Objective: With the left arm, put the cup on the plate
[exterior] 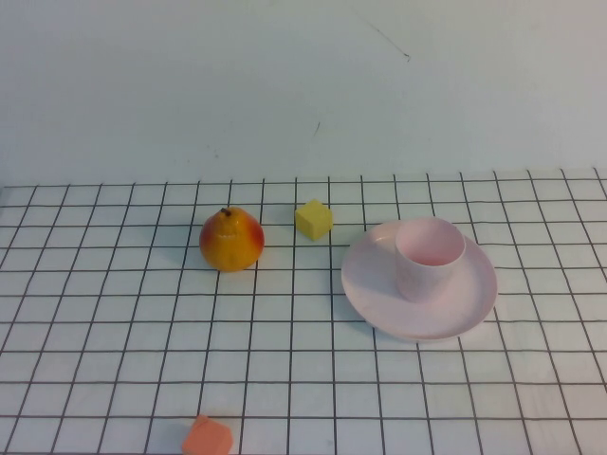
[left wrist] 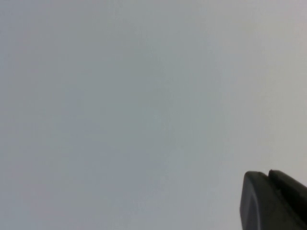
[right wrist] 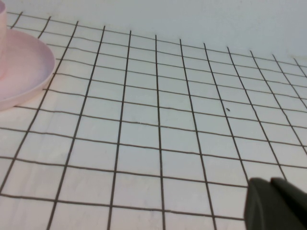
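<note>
The pale pink cup (exterior: 429,256) stands upright on the round pale pink plate (exterior: 379,284) at the right of the gridded table. Neither arm shows in the high view. In the left wrist view my left gripper (left wrist: 266,173) is shut and empty, with its dark fingertips together against a blank pale wall; no task object is near it. In the right wrist view my right gripper (right wrist: 270,180) is shut and empty over the grid cloth, well away from the plate's rim (right wrist: 24,72) and a sliver of the cup (right wrist: 2,38).
A yellow-red pear (exterior: 230,239) stands left of the plate. A small yellow cube (exterior: 314,219) lies between the pear and the plate. An orange block (exterior: 208,438) sits at the front edge. A pale wall rises behind the table.
</note>
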`<state>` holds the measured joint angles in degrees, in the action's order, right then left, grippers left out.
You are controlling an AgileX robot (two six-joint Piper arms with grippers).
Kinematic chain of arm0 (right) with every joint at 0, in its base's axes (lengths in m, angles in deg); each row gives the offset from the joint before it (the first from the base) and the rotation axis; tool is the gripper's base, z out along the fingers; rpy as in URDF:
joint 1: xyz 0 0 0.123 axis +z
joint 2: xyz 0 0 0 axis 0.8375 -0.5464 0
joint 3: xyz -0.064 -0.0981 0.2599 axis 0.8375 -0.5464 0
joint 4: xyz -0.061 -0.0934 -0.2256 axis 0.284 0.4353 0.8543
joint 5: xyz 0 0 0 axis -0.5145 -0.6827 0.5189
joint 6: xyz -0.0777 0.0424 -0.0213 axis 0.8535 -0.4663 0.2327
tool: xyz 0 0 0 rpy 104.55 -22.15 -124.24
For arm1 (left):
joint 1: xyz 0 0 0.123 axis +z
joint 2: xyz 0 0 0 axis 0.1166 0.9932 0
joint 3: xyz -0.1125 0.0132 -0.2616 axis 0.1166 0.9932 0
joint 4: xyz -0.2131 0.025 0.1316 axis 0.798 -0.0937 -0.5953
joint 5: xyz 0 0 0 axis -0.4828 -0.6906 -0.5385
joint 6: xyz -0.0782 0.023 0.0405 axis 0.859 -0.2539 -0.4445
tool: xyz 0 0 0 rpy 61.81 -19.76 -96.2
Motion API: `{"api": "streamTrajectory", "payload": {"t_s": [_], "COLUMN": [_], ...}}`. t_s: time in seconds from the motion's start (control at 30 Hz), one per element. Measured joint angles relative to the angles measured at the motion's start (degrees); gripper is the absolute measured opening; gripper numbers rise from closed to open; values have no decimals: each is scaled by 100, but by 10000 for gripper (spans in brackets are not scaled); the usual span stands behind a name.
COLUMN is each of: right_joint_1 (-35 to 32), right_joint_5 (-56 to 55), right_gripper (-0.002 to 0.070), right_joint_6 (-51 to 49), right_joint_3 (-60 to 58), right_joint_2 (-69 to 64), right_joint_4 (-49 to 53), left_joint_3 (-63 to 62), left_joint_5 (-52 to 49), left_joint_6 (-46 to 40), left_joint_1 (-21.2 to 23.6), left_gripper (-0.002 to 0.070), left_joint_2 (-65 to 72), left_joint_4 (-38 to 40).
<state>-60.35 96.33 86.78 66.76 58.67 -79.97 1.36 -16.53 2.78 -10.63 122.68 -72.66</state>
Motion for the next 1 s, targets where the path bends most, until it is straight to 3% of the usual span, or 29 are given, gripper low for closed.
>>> {"api": "streamTrajectory", "payload": {"t_s": [0.27,0.53,1.0], "right_joint_1": [0,0,0], "right_joint_5": [0,0,11], "right_gripper": [-2,-2,-2], "right_joint_6": [0,0,0], "right_joint_3": [0,0,0], "right_joint_2": [0,0,0], "right_joint_4": [0,0,0], "left_joint_3": [3274,5568,6434], "left_joint_5": [132,231,446], "left_joint_6": [1239,1483,1936], "left_joint_1": [1141,2049,2020], "left_gripper": [-1,-1,-1], "left_joint_2": [-2756,-4809,-4885], "left_joint_4": [56,152,237]}}
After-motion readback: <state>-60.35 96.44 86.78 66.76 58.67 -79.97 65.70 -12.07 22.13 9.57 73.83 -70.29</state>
